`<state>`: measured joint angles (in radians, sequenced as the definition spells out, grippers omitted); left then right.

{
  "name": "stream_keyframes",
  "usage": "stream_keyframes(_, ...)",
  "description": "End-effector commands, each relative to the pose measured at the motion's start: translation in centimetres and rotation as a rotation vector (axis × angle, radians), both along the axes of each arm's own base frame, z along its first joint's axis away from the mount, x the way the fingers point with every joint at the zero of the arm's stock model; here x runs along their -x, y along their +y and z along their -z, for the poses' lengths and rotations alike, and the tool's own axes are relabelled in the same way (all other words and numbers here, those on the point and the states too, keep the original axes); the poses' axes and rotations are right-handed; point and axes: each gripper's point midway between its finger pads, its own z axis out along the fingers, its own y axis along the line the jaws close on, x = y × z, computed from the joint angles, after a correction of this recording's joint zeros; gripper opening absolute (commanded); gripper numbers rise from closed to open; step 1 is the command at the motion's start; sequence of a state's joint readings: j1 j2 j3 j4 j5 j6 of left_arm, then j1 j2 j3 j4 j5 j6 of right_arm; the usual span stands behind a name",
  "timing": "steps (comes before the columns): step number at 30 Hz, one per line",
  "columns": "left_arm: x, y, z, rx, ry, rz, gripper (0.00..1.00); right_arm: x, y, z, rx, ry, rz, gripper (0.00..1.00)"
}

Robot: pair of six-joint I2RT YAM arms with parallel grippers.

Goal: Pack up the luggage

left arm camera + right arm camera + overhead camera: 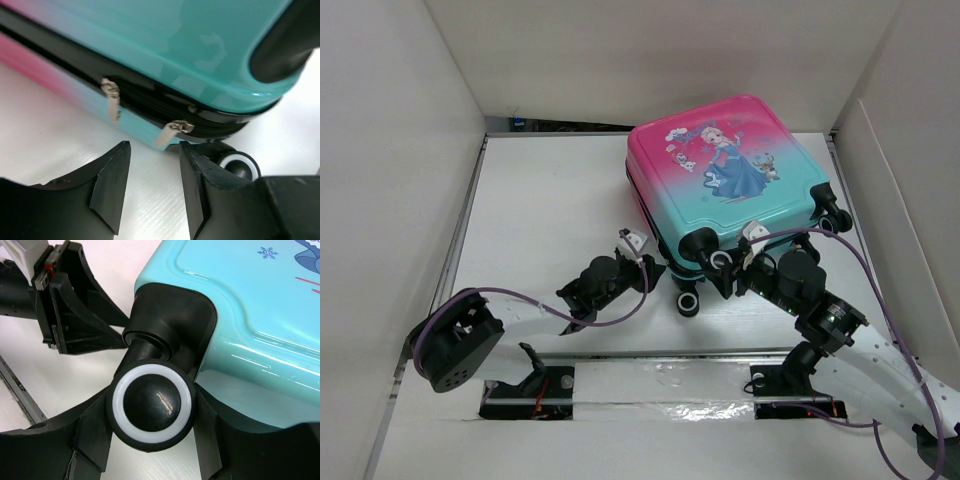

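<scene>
The luggage (730, 170) lies flat and closed at the back right of the table, princess picture up, wheels towards me. My right gripper (153, 399) is shut on one black, white-ringed wheel (152, 402) at its near teal corner, a finger on each side; it also shows in the top view (728, 264). My left gripper (152, 150) is open and empty above the table just short of the suitcase's zipper seam. Two silver zipper pulls (175, 128) hang there, and a second wheel (241, 165) sits beside its right finger. It shows in the top view (658, 268).
White walls (400, 150) box in the table on the left, back and right. A metal rail (650, 360) with the arm bases runs along the near edge. My left arm's wrist (70, 305) sits close beside the second wheel. Bare table (540, 200) lies left of the suitcase.
</scene>
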<state>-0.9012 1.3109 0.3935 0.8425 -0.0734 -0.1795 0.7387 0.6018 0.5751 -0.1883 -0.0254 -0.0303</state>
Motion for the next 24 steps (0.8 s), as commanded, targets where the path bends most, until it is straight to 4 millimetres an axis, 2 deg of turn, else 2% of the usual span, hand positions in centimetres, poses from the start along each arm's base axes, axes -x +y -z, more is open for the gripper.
stream_keyframes(1, 0.5, -2.4, -1.9, 0.015, -0.04, 0.126, 0.4, -0.8, -0.8, -1.2, -0.01, -0.033, 0.057, 0.0)
stream_keyframes(5, 0.0, -3.3, -0.9, -0.024, -0.027, 0.144, 0.4, -0.9, -0.5, -1.2, -0.006, -0.03, 0.045, 0.0)
stream_keyframes(9, -1.0, -3.5, -1.3, -0.033, -0.041, 0.129, 0.39, -0.8, -0.4, -1.1, -0.002, -0.029, 0.04, 0.0)
stream_keyframes(12, -2.6, -2.9, -1.8, -0.033, -0.061, 0.071, 0.32, -0.8, -0.5, -1.1, -0.006, -0.032, 0.039, 0.0)
stream_keyframes(13, -2.8, -3.1, -2.2, -0.028, -0.069, 0.067, 0.26, -0.7, -0.5, -1.3, -0.011, -0.038, 0.039, 0.0)
stream_keyframes(16, -4.1, -2.5, -2.7, -0.043, -0.095, 0.013, 0.17, -0.3, -0.2, -1.1, -0.013, -0.035, 0.005, 0.0)
stream_keyframes(19, -4.8, -2.6, -3.4, -0.041, -0.117, -0.008, 0.0, 0.0, 0.1, -0.5, -0.009, -0.024, -0.016, 0.0)
stream_keyframes(24, -5.8, -1.4, -4.5, -0.006, -0.143, -0.091, 0.0, 0.5, 1.3, 0.7, -0.001, 0.007, -0.082, 0.0)
